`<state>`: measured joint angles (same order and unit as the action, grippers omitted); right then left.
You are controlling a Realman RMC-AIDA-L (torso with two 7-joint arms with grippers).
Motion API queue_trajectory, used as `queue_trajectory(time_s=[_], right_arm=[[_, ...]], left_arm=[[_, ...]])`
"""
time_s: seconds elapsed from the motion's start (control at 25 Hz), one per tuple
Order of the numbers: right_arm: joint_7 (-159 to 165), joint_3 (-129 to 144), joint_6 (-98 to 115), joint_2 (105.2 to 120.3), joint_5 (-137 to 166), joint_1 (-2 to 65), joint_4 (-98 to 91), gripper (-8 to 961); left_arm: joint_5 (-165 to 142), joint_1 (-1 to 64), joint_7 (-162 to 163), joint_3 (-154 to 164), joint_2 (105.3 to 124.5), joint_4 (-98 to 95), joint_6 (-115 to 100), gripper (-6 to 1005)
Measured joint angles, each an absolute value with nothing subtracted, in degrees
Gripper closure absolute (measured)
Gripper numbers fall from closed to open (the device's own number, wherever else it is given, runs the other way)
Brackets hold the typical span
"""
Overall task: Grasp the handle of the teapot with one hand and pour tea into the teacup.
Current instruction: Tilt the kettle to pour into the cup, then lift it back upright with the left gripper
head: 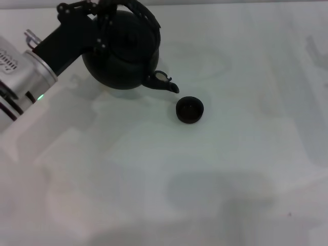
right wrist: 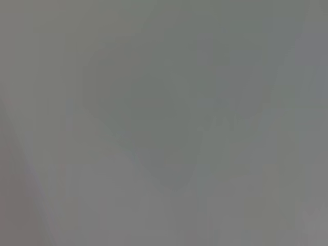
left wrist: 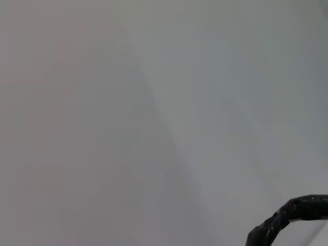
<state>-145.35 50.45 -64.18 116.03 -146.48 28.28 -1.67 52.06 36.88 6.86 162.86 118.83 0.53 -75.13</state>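
Observation:
In the head view the black round-bellied teapot (head: 123,56) is at the far left of the white table (head: 230,169), its short spout (head: 166,82) pointing at the teacup. The tiny black teacup (head: 190,109) stands just beyond and below the spout tip, a small gap apart. My left gripper (head: 105,18) reaches in from the left and is shut on the arched handle (head: 146,18) over the teapot's top. A piece of the handle (left wrist: 289,218) shows in the left wrist view. My right gripper is out of view; the right wrist view shows only blank surface.
The left arm's silver forearm (head: 20,72) slants in over the table from the left. The white tabletop stretches to the right of and in front of the teacup.

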Motion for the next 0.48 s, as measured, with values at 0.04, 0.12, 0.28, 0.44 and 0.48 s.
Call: queue_trajectory(time_s=[0.04, 0.12, 0.28, 0.44, 0.48], right_arm=[[-144.86, 50.45, -64.19, 116.02, -146.47, 28.17, -1.67, 85], [-144.43, 50.44, -64.19, 115.98, -146.46, 28.0, -1.67, 85], [-144.4, 50.45, -64.08, 115.98, -146.32, 28.03, -1.49, 85], [-144.4, 50.45, -64.07, 116.0, -146.12, 28.32, -1.4, 85], [-144.4, 50.45, -64.07, 116.01, -146.09, 28.34, -1.4, 85]], left_arm=[[51.66, 37.09, 6.86, 162.86, 118.83, 0.53, -74.76, 877], [51.29, 37.34, 6.86, 162.86, 118.83, 0.53, -74.35, 877], [51.06, 37.96, 6.85, 162.86, 118.78, 0.74, -73.37, 877], [50.98, 38.27, 5.86, 162.86, 118.84, 0.62, -72.95, 876], [50.95, 38.39, 5.24, 162.86, 118.87, 0.46, -72.77, 876]])
